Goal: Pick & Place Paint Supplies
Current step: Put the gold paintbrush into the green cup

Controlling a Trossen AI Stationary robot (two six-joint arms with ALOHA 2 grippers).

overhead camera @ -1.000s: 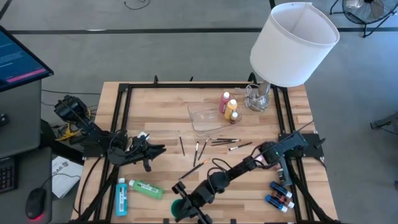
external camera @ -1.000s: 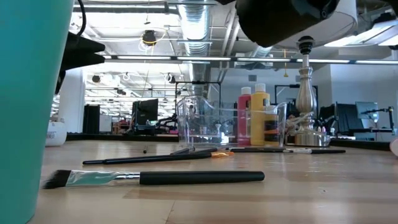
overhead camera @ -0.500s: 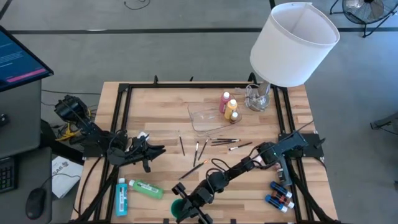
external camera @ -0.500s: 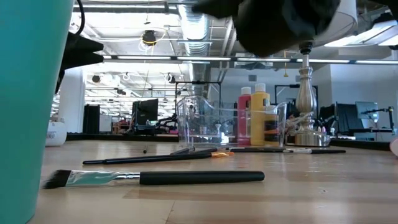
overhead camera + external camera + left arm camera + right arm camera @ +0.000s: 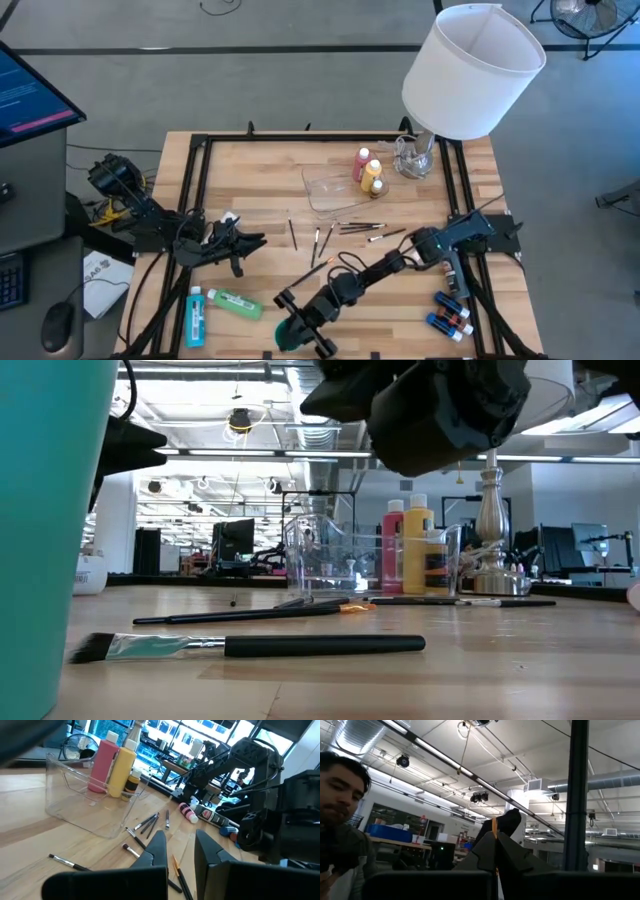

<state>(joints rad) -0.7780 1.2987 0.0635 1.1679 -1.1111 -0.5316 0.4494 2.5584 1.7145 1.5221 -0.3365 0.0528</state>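
- right gripper (image 5: 494,836) at 6 o'clock on the table, above the green cup (image 5: 289,336); fingers pressed together on a thin orange-tinted brush (image 5: 493,825), its tip poking out past them
- left gripper (image 5: 240,246) waits at 9 o'clock; fingers spread, holding nothing
- loose brushes (image 5: 345,230) lie mid-table; pink bottle (image 5: 361,164) and yellow bottle (image 5: 373,177) at 1 o'clock in the clear tray (image 5: 322,190); green bottle (image 5: 236,303) and blue bottle (image 5: 195,316) at 7 o'clock; tiny bottles (image 5: 450,312) at 4 o'clock
- risk: the grip on the brush is slim, so it may swivel or slip out
- risk: a missed drop bounces the brush off the cup rim; a low gripper could tip the cup
- risk: the long right arm passes over the loose brushes and may scatter them
- no brand, label or writing readable; bottle labels too small; monitor (image 5: 30,95) text illegible
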